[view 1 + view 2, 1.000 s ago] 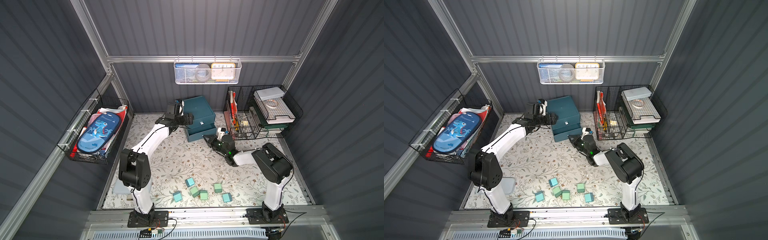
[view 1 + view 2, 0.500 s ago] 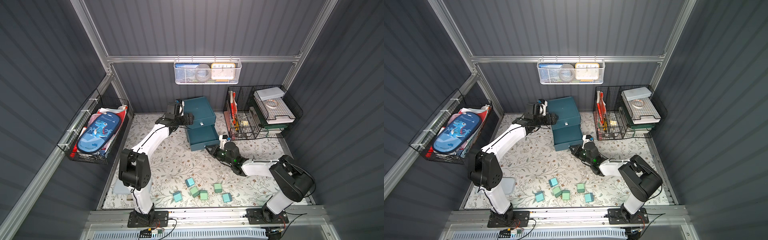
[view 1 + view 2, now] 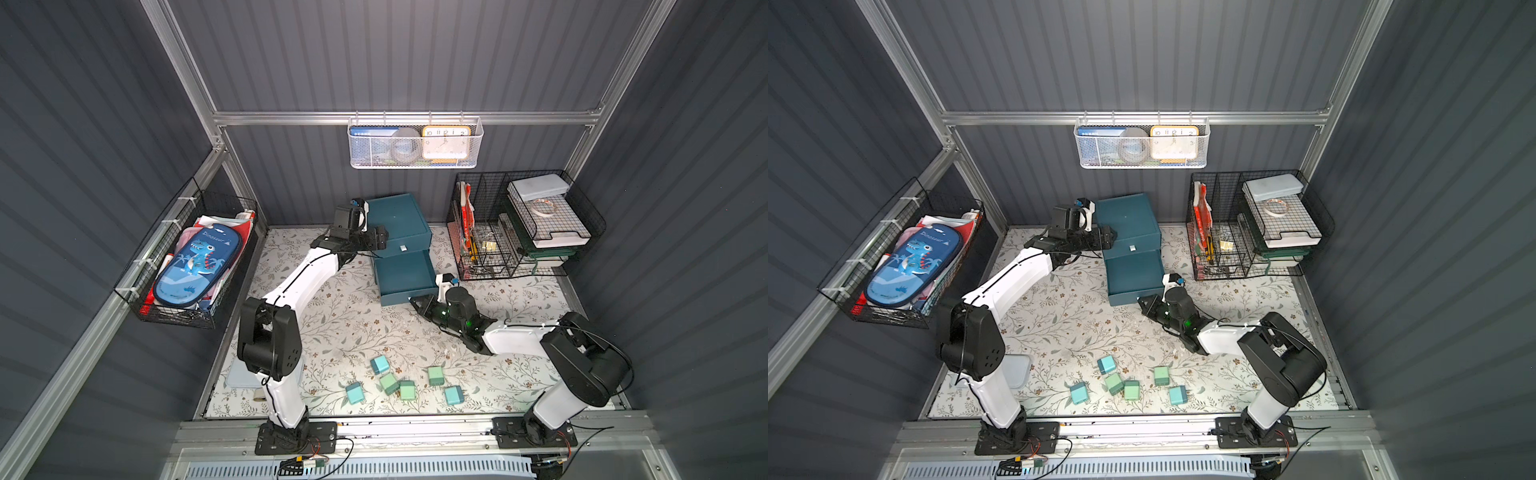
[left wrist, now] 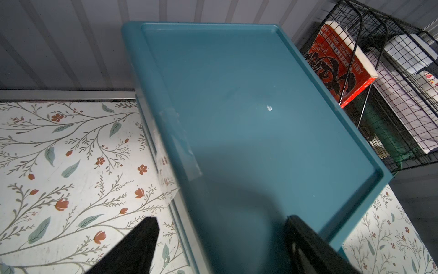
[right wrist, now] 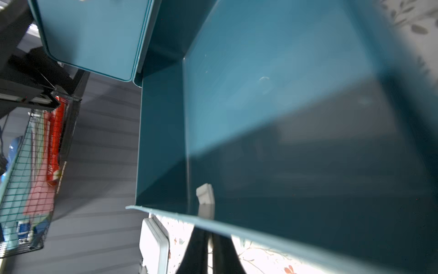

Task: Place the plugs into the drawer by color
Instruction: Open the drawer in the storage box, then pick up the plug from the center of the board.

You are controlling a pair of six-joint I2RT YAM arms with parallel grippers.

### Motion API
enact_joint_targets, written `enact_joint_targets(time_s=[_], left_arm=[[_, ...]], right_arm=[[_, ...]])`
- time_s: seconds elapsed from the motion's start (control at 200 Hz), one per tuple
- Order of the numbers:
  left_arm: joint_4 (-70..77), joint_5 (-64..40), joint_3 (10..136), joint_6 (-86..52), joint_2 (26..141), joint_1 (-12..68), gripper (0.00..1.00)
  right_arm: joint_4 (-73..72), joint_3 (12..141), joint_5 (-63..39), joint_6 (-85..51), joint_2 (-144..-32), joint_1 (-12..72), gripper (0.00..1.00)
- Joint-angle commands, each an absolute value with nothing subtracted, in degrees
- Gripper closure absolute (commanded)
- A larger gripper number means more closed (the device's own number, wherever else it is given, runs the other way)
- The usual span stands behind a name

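Bottom drawer (image 3: 399,297) stands open just ahead of the right gripper (image 5: 208,230), jaws a sliver apart at its tab (image 5: 205,193), hold unconfirmed; left gripper (image 4: 221,219) straddles the cabinet (image 3: 395,216), spread wide; plugs (image 3: 407,390) lie on the mat (image 3: 340,324) in front, nearer the right arm.

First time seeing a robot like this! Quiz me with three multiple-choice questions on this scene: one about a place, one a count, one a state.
1. Where do the loose plugs lie? A. In the white wall basket. B. In the black wire rack. C. On the floral mat, near its front edge.
2. How many plugs lie there? A. Four. B. Six. C. Nine.
3. The teal cabinet has: A. one drawer out, empty. B. one drawer out, full of plugs. C. every drawer shut.
Answers: 1 C, both top views show them on the mat; 2 B, three blue plus three green; 3 A, its bare floor shows.
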State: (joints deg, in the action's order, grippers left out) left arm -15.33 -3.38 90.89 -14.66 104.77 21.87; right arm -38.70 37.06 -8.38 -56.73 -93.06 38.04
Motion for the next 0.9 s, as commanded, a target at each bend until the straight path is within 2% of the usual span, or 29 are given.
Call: enact_joint_targets(time_s=[0.0, 0.125, 0.195, 0.33, 0.58, 0.896], left_arm=[[-18.72, -2.99, 89.21, -14.35, 106.04, 22.36, 0.12], [-18.72, -3.16, 89.47, -14.24, 106.26, 22.32, 0.12], [-18.98, -3.30, 89.99, -14.27, 106.67, 22.29, 0.12], [-19.16, -3.63, 90.17, -14.15, 106.82, 22.32, 0.12], [-19.69, -3.46, 89.91, -13.56, 105.58, 22.32, 0.11], [-19.96, -2.99, 89.74, -13.37, 105.52, 22.32, 0.11]], right_arm=[[-32.43, 38.37, -9.31, -53.42, -90.27, 39.20, 0.73], [-18.19, 40.35, -8.33, -47.20, -83.56, 42.67, 0.55], [-7.04, 42.67, -5.75, -40.86, -80.50, 47.43, 0.52], [8.09, 46.04, 4.78, -28.22, -81.48, 58.52, 0.53], [12.92, 54.33, 10.14, -17.07, -93.50, 67.25, 0.55], [11.98, 58.30, 12.47, -15.56, -99.54, 69.94, 0.36]])
